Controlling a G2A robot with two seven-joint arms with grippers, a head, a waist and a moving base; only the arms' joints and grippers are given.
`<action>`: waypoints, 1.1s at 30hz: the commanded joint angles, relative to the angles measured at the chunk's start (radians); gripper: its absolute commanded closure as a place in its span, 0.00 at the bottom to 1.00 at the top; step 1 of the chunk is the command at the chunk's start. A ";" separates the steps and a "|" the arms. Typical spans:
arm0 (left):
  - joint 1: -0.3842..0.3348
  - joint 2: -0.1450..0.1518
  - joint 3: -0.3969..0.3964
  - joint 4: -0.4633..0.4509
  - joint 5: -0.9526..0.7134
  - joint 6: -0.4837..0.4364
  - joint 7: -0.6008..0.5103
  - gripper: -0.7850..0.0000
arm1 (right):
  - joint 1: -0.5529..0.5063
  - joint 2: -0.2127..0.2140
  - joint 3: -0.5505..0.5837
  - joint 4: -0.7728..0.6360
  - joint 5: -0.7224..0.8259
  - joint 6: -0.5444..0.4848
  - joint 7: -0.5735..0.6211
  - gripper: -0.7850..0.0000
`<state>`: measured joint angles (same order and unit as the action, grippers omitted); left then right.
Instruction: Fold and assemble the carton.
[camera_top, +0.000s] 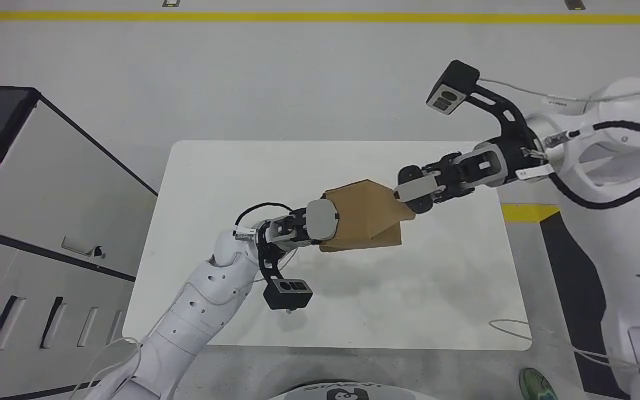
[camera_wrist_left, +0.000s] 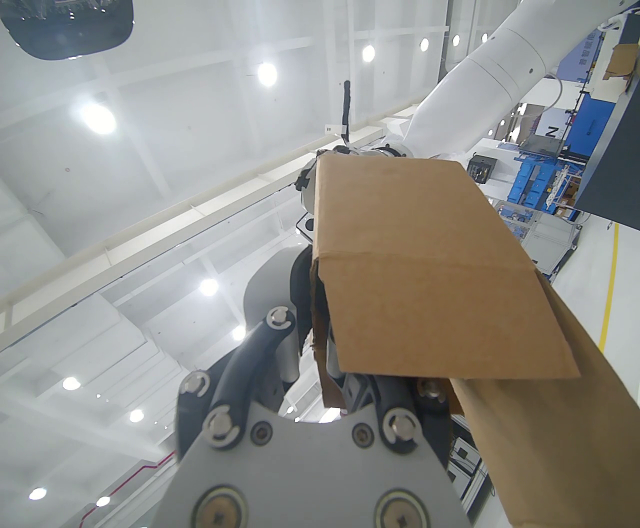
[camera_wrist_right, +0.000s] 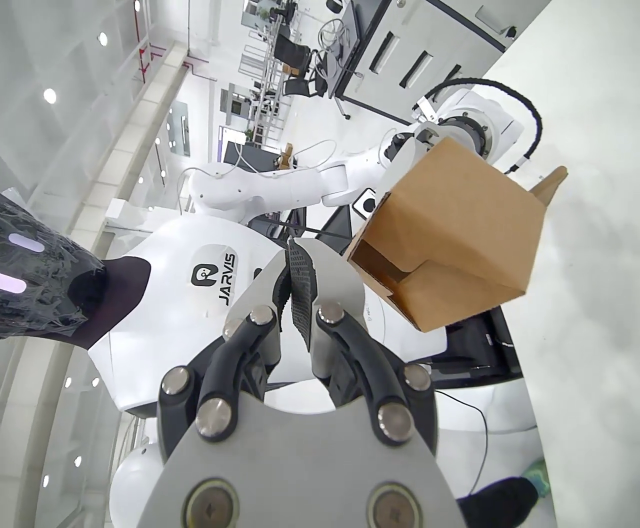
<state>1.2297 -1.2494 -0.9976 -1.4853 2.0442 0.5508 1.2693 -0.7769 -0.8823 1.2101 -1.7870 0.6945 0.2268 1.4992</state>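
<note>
Jaws on the left gripper (camera_wrist_left: 325, 350) are pinching a wall of the carton (camera_wrist_left: 425, 260) at its near end. I can see cardboard caught between them in the left wrist view. On the right gripper (camera_wrist_right: 295, 270) they are pressed together with nothing between them, the tip just beside the carton's open end; whether it touches the board I cannot tell. In the top view the carton sits mid-frame over the white surface (camera_top: 440, 290), with the left arm coming in from the lower left and the right arm from the upper right. It is already opened into a box shape, and the right wrist view shows one end flap folded across while the rest of that end gapes. I judge this is the flap-closing step. Next I would want a steady left hold while the closed right tip pushes the loose flaps inward — gently, since the board could buckle or twist out of the pinch.
</note>
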 joint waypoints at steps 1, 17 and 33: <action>0.000 0.000 0.000 0.000 0.000 0.000 0.000 1.00 | -0.004 0.002 -0.001 -0.004 -0.012 0.004 0.009 1.00; 0.000 0.000 0.000 0.000 0.000 0.000 0.000 1.00 | -0.063 0.021 0.001 -0.020 -0.085 0.026 0.017 1.00; 0.000 0.000 0.000 0.000 0.000 0.000 0.000 1.00 | 0.014 0.024 -0.059 -0.016 -0.206 0.014 0.035 1.00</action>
<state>1.2297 -1.2494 -0.9976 -1.4853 2.0442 0.5508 1.2693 -0.7758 -0.8574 1.1572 -1.8084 0.4930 0.2434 1.5345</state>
